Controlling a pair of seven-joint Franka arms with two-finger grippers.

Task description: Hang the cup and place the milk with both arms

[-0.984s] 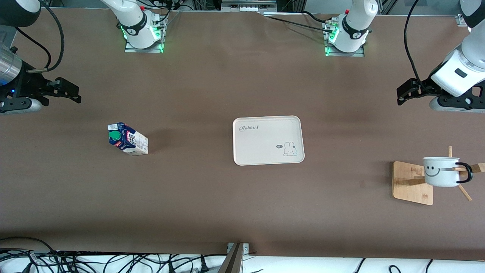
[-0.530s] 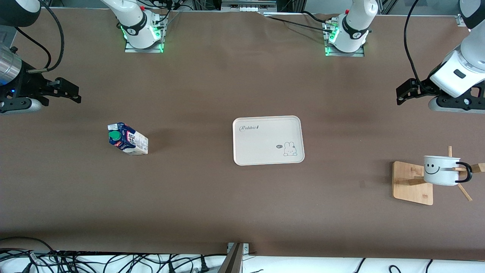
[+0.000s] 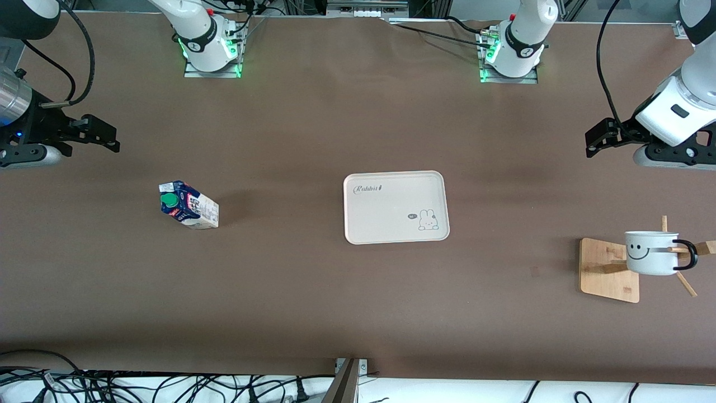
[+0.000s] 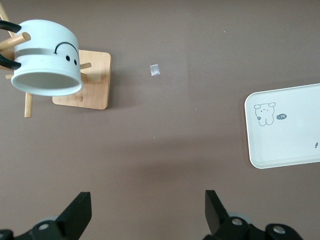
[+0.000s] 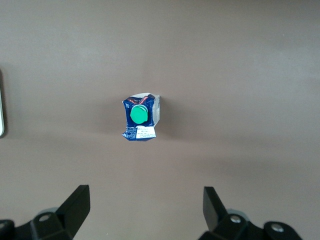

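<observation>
Left gripper (image 3: 590, 142): you see it up in the air over bare table at the left arm's end, its jaws spread wide and holding nothing; in the left wrist view the two fingertips (image 4: 75, 216) stand well apart with only brown surface between them. Right gripper (image 3: 112, 140): it hangs over bare table at the right arm's end, likewise wide and empty, as the right wrist view (image 5: 145, 212) confirms.

The cup (image 3: 651, 253): you find it hung by its black handle on a peg of the wooden rack (image 3: 607, 270), lying on its side with the smiley face turned toward the front camera. The rack stands at the left arm's end of the table, nearer to the front camera than the left gripper's spot.

The milk (image 3: 187, 205): it stands upright on the table toward the right arm's end, green cap on top, well apart from the tray (image 3: 396, 207). In the right wrist view you look straight down on its cap (image 5: 139, 114).

The tray lies flat at mid-table between milk and rack, with a rabbit print and nothing on it.
</observation>
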